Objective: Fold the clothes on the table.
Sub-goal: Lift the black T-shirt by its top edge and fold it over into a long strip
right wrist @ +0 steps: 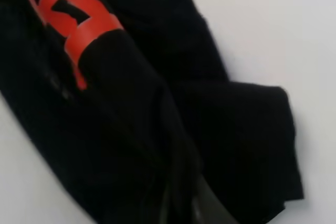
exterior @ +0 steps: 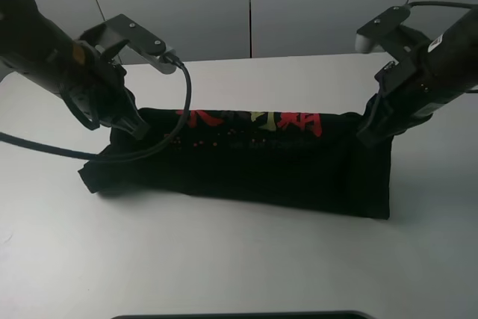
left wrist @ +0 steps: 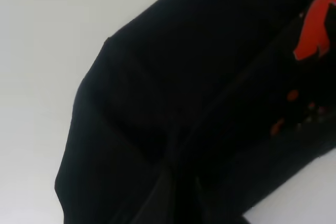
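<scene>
The black T-shirt [exterior: 246, 166] with red characters hangs as a long band across the middle of the white table [exterior: 224, 259], its lower edge resting on the tabletop. My left gripper [exterior: 137, 129] is shut on its upper left edge. My right gripper [exterior: 370, 131] is shut on its upper right edge. Both hold the top edge raised and stretched between them. In the left wrist view the black cloth [left wrist: 199, 103] fills most of the frame with red print at one side. In the right wrist view the cloth [right wrist: 157, 119] is bunched around dark fingers [right wrist: 205, 203].
Grey wall panels [exterior: 246, 5] stand behind the table. A black cable [exterior: 183, 91] loops from the left arm over the shirt. A dark object's edge [exterior: 239, 314] shows at the table's front edge.
</scene>
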### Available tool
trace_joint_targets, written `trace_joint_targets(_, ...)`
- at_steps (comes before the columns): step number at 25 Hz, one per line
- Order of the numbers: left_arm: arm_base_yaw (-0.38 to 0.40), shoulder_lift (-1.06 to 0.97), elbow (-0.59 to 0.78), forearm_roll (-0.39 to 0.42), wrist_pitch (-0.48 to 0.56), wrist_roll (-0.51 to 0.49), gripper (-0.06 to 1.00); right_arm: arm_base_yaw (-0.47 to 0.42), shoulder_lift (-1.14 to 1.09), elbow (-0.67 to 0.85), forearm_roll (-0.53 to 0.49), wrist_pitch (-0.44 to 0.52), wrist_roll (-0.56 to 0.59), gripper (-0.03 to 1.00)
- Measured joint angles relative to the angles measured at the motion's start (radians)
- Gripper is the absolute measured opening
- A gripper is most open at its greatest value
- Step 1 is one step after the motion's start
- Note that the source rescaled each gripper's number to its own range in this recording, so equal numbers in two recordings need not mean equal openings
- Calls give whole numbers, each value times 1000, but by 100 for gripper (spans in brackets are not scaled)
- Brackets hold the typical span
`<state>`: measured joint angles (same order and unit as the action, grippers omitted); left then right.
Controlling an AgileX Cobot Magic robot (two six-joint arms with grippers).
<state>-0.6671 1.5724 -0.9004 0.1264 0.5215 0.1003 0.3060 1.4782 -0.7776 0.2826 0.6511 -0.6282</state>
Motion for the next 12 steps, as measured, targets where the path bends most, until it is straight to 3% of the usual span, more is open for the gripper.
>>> trace_joint_targets(3,0,69,0,51,-82,-59,0,0,58,0,-30,-93,51,0)
trace_joint_targets(8,9,157,0,112,-167,-156,2,0,156,0,-45,-163,71,0)
trace_joint_targets(10,25,182,0,119,-203,-201,12,0,184,0,-72,-200,109,3)
trace_joint_targets(12,37,195,0,122,-233,-219,26,0,199,0,-92,-241,152,13)
